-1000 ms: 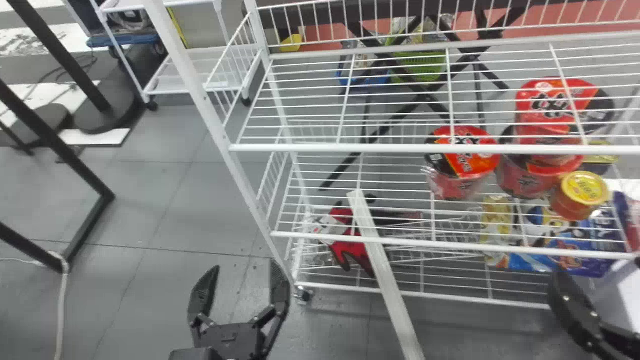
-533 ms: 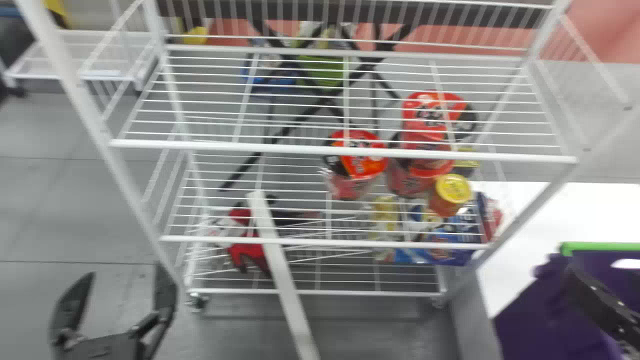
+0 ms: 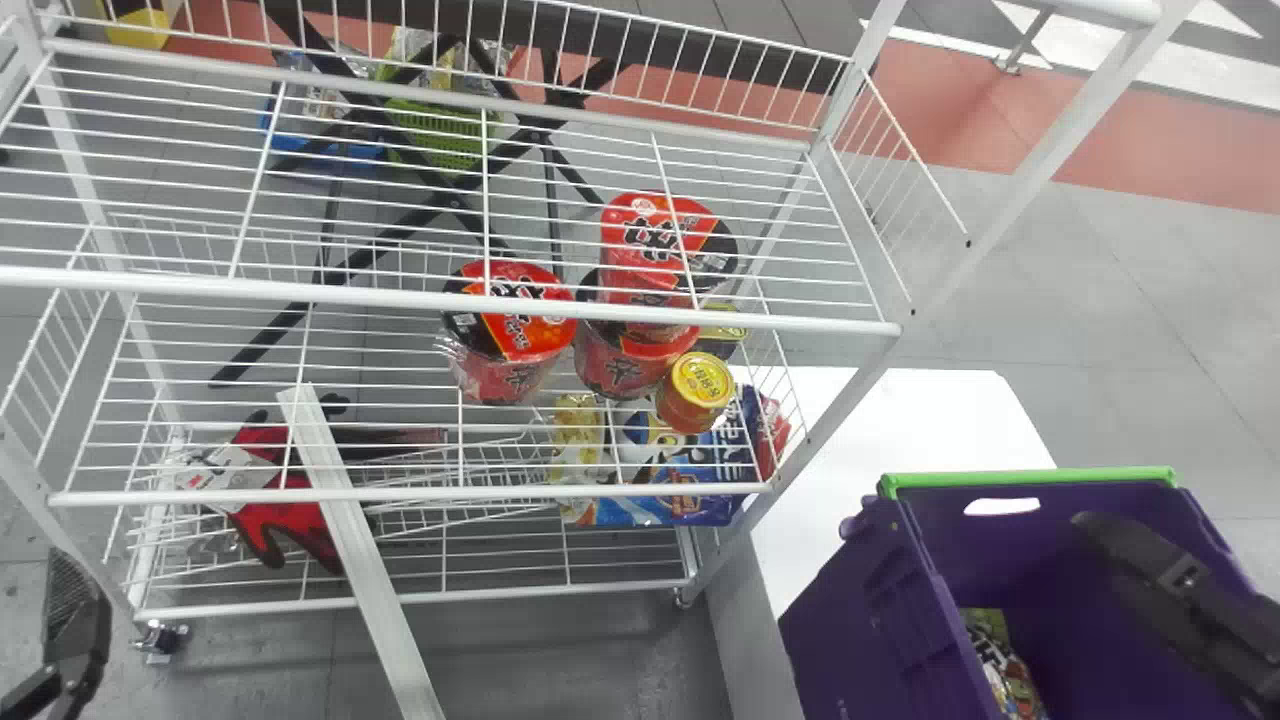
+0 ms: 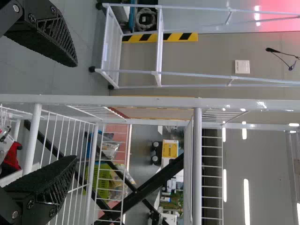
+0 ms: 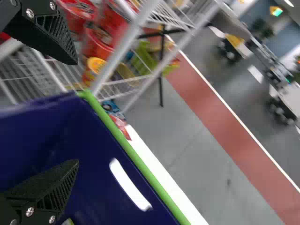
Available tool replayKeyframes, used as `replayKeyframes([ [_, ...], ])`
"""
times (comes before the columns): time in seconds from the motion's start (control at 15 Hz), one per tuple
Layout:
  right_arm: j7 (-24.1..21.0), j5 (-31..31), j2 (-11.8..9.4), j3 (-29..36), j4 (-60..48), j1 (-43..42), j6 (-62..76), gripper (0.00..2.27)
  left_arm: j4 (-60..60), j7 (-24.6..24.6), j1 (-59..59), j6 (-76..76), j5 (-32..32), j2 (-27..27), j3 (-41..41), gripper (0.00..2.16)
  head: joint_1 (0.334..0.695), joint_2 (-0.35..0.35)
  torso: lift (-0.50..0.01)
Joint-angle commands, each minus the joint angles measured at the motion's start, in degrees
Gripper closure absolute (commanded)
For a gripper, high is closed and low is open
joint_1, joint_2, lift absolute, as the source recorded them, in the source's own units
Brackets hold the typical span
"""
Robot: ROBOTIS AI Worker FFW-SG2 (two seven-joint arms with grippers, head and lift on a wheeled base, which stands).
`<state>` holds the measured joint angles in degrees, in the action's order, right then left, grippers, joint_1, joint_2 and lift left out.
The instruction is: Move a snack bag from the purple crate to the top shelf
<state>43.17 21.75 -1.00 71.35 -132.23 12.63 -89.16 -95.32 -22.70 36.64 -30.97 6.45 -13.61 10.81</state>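
Right claw open, empty at purple crate; snack bag lies inside. Left claw also open. I judge grasp, lift, shelving all remain.

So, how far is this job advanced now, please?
Little looks done: the open right claw is at the purple crate. Nothing is in hand; the open left claw is empty beside the rack. A snack bag lies in the crate, so grasping, lifting and shelving seem left.
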Motion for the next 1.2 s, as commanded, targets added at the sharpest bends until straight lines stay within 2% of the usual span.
replayKeyframes([
  [0.0,-1.33,-0.92,-5.50,0.37,7.16,-2.08,-0.92,0.05,0.13,-0.07,0.09,-0.18,-0.03,-0.01,0.00,0.12,0.695,-0.350,-0.454],
  [0.07,-3.00,-1.71,-7.96,0.37,10.33,-2.87,-0.92,0.05,0.13,-0.16,0.18,-0.36,0.06,-0.01,0.00,0.12,0.695,-0.350,-0.454],
  [0.27,-6.08,-5.05,-13.41,-0.34,19.64,-4.28,-0.92,0.05,0.48,-0.16,0.36,-0.88,-0.03,-0.01,0.00,0.12,0.695,-0.350,-0.454],
  [0.4,-6.08,-7.60,-17.10,-0.86,26.94,-5.95,-0.92,0.06,0.48,-0.16,0.36,-0.88,-0.03,-0.01,0.00,0.12,0.695,-0.350,-0.454],
  [0.6,-6.34,-10.15,-21.15,-2.53,36.70,-7.01,-0.92,0.06,0.40,-0.16,0.45,-0.88,-0.21,-0.01,0.35,0.12,0.695,-0.350,-0.454],
  [0.67,-6.34,-11.38,-23.34,-2.89,41.97,-8.41,-0.92,0.06,0.48,-0.16,0.45,-1.06,-0.30,-0.18,0.44,0.12,0.695,-0.350,-0.454],
  [0.8,-6.61,-12.61,-26.42,-4.73,49.70,-9.03,-0.92,0.06,0.40,-0.16,0.36,-1.06,-0.30,-0.45,0.44,0.12,0.695,-0.350,-0.454],
  [0.93,-9.07,-13.22,-30.11,-5.43,57.53,-10.35,-0.92,0.06,0.40,-0.07,0.36,-1.06,-0.21,-0.71,0.53,0.12,0.695,-0.350,-0.454],
  [1.07,-10.91,-13.93,-33.89,-9.57,66.31,-12.19,2.72,0.06,0.75,-0.16,0.36,-1.06,-0.12,-0.62,0.53,0.12,0.695,-0.350,-0.454],
  [1.13,-11.53,-14.19,-34.77,-11.15,69.57,-13.16,6.23,0.06,0.84,-0.16,0.36,-1.24,-0.12,-0.62,0.53,0.12,0.695,-0.350,-0.454],
])
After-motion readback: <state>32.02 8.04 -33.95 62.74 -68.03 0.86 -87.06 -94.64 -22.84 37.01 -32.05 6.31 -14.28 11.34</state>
